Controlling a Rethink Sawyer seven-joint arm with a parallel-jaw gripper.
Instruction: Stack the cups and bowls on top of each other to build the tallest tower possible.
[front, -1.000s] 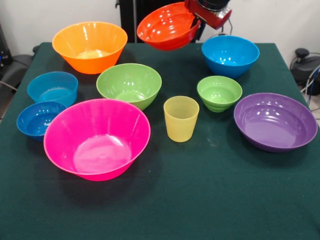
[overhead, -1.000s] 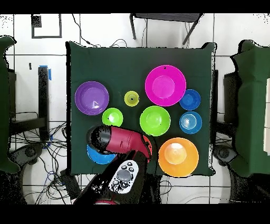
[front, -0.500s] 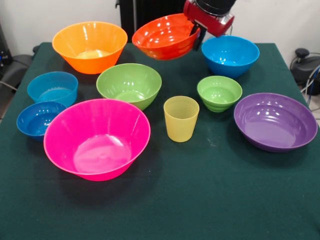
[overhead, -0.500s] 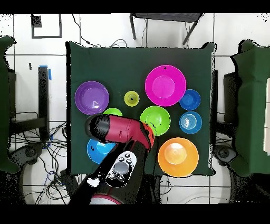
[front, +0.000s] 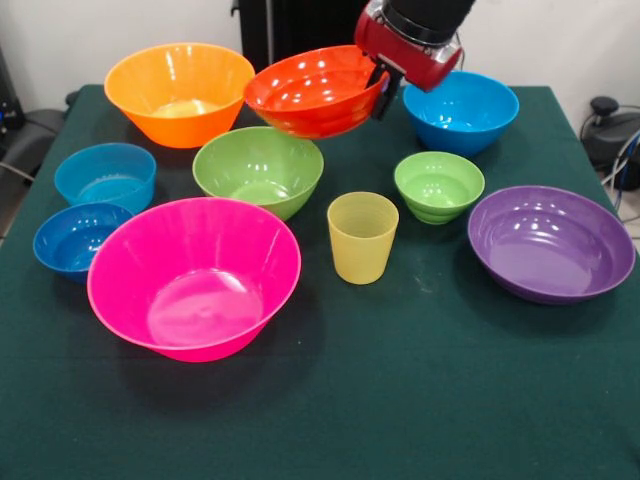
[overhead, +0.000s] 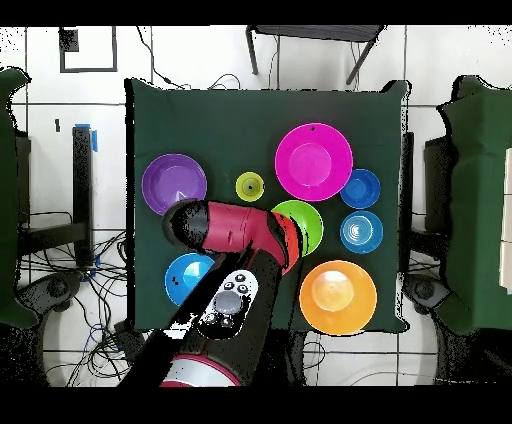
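My gripper (front: 381, 92) is shut on the right rim of the red-orange bowl (front: 312, 92) and holds it tilted in the air, just behind and above the medium green bowl (front: 258, 168). From overhead the arm hides most of the red-orange bowl (overhead: 292, 240) and part of the green bowl (overhead: 306, 222). The yellow cup (front: 362, 238) stands upright mid-table, with the small green bowl (front: 438, 186) to its right. Every piece on the table stands alone, and no tower is in view.
Around them stand the orange bowl (front: 180, 92), large blue bowl (front: 460, 110), purple bowl (front: 550, 243), pink bowl (front: 193, 278), light-blue bowl (front: 105, 176) and dark blue bowl (front: 78, 238). Bare green cloth (front: 420, 400) covers the near part of the table.
The gripper has carried the red-orange bowl leftward and down in the front view, from beside the large blue bowl toward the medium green bowl. Nothing else moved.
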